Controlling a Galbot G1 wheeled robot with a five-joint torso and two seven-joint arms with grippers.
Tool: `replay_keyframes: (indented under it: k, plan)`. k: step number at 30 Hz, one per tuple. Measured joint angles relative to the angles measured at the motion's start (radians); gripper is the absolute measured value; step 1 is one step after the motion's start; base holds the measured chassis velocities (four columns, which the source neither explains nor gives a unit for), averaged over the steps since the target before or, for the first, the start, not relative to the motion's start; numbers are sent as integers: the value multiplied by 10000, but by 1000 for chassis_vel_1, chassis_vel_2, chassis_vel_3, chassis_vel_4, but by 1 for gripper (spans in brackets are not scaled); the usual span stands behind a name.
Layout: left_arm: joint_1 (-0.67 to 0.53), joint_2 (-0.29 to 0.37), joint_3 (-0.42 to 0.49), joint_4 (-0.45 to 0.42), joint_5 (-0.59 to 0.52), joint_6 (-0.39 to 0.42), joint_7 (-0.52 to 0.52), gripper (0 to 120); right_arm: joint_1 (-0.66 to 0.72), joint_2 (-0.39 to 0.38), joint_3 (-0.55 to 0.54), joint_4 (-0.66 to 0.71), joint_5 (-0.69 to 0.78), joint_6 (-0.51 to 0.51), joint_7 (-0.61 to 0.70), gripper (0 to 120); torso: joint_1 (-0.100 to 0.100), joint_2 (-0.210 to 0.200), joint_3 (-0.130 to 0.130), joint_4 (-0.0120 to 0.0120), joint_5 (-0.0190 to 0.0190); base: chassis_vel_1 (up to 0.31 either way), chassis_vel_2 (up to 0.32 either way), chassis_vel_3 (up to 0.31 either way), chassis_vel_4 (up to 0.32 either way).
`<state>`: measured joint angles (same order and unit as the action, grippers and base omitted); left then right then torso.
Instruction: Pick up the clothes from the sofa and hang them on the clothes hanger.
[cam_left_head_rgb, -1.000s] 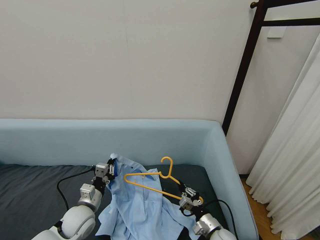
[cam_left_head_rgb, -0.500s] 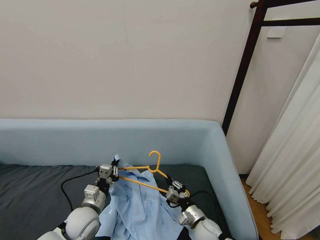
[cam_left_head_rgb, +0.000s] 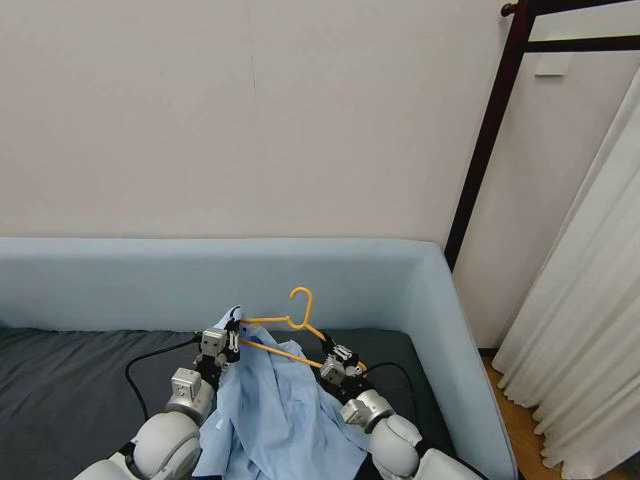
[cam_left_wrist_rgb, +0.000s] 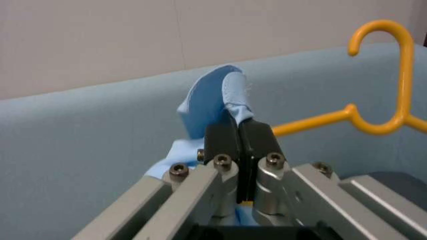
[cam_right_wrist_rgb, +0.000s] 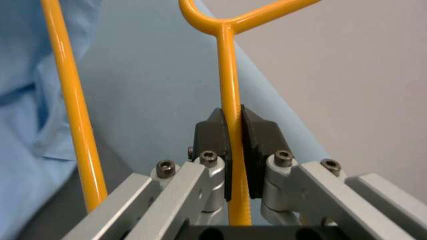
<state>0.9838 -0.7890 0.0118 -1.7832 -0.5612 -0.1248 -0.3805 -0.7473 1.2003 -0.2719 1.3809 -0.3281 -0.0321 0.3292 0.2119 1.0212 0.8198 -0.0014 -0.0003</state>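
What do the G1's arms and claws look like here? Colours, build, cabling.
The left arm and right arm have rounded glossy white shells and silver wrist blocks. A black cable loops out by the left wrist, another by the right. The left claw and right claw match: silver linkage bars, dark hex-socket bolts, black finger pads. No markings are visible.

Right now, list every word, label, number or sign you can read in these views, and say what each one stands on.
None: no view holds readable text.
The light blue shirt and the yellow hanger are plain.
The small white plate on the wall beside the dark wooden rack shows no legible marking.
The left tool, shut on the shirt, and the right tool, shut on the hanger, carry no markings.
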Motion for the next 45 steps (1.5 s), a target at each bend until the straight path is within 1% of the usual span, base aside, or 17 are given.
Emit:
replay_keyframes:
  k: [3, 9, 13, 16, 19, 23, 31, 34, 36, 37, 40, 41, 43, 45]
  plan:
    - [23, -23, 4, -19, 4, 0, -12, 0, 95, -61, 121, 2, 148, -205, 128, 4, 0, 0, 0, 6, 1, 0, 0, 0, 0]
    - [-248, -80, 5, 253, -35, -12, -114, 0, -337, -390, 5, 402, -184, -128, 64, 4, 0, 0, 0, 0, 1, 0, 0, 0, 0]
    - [-732, -163, 287, 377, -268, 105, -263, 0, -975, -484, -150, 818, -963, 81, -23, 4, -1, 0, 0, 0, 2, 0, 0, 0, 0]
    - [-943, -222, 489, 311, -319, 241, -307, 0, -1087, -384, -227, 825, -1216, 96, -29, 4, -1, 0, 0, 0, 1, 0, 0, 0, 0]
    - [-1115, -221, 782, 63, -343, 442, -318, 0, -1012, -182, -278, 686, -1317, 76, -23, 4, -1, 0, 0, 2, 1, 0, 0, 0, 0]
    - [-1173, -115, 942, -47, -399, 467, -286, 0, -845, -146, -355, 721, -1331, 63, -20, 4, -1, 0, 0, 3, 2, 0, 0, 0, 0]
    - [-1251, -63, 1044, 297, -406, 538, -170, 0, -649, -161, -516, 1095, -1378, -16, -83, 4, -1, 0, -1, 7, 0, 0, 0, 0, 0]
    - [-1544, -140, 995, 346, -601, 538, -198, 0, -738, -270, -554, 1101, -1408, 11, -119, 4, -1, 0, 0, -1, 0, 0, 0, 0, 0]
    - [-1620, -67, 931, 347, -676, 537, -199, 0, -776, -308, -522, 1105, -1316, 18, -119, 4, -1, 0, 0, -4, 0, 0, 0, 0, 0]
    - [-1652, 102, 848, 347, -747, 529, -186, 0, -794, -361, -482, 1177, -1083, 10, -118, 4, -1, 0, 0, -5, 1, 0, 0, 0, 0]
    - [-1540, 594, 661, 367, -793, 435, -107, 0, -756, -526, -495, 1635, -418, -114, -173, 4, -2, 0, 0, 5, 1, 0, 0, 0, 0]
    - [-1540, 594, 661, 367, -793, 435, -107, 0, -756, -526, -495, 1635, -418, -114, -173, 4, -2, 0, 0, 5, 1, 0, 0, 0, 0]
    - [-1433, 806, 513, 405, -799, 395, -82, 0, -725, -654, -519, 1980, -121, -263, -201, 4, -2, 0, -1, 10, 0, 0, 0, 0, 0]
    - [-1407, 927, 334, 494, -823, 349, -64, 0, -724, -819, -500, 2181, -12, -324, -231, 4, -3, 0, -1, 4, 1, 0, 0, 0, 0]
